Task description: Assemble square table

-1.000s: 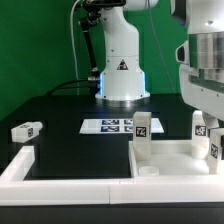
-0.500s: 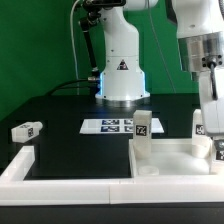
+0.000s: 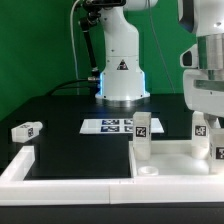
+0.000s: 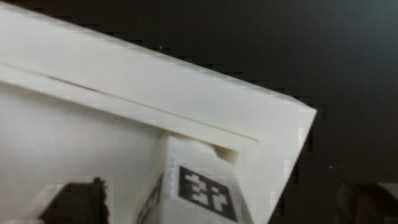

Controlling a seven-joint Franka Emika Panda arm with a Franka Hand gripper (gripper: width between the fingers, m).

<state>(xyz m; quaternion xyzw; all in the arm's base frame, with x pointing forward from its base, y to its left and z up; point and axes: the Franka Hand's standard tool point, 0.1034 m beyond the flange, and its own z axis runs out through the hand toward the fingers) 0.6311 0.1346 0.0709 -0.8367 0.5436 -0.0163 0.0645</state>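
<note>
The white square tabletop [image 3: 172,156] lies at the exterior view's right, and its slab and edge [image 4: 125,110] fill most of the wrist view. One tagged leg [image 3: 143,133] stands upright at its back-left corner. A second leg [image 3: 200,128] stands toward the back right, and a third [image 3: 217,146] is at the right edge. A further leg [image 3: 27,130] lies loose at the left. My gripper [image 3: 207,112] is at the front-right leg, at the right edge. In the wrist view that leg [image 4: 210,190] stands between the dark fingers [image 4: 80,200] with a gap on each side, so the gripper [image 4: 222,198] is open.
The marker board [image 3: 115,125] lies flat in front of the robot base [image 3: 122,75]. Long white border rails [image 3: 70,180] run along the front and the left of the black table. A green backdrop stands behind.
The jaws have widened and let go of the upright front-right leg, which stays standing. The hand tilted half a second ago and is now straight above the leg again.
</note>
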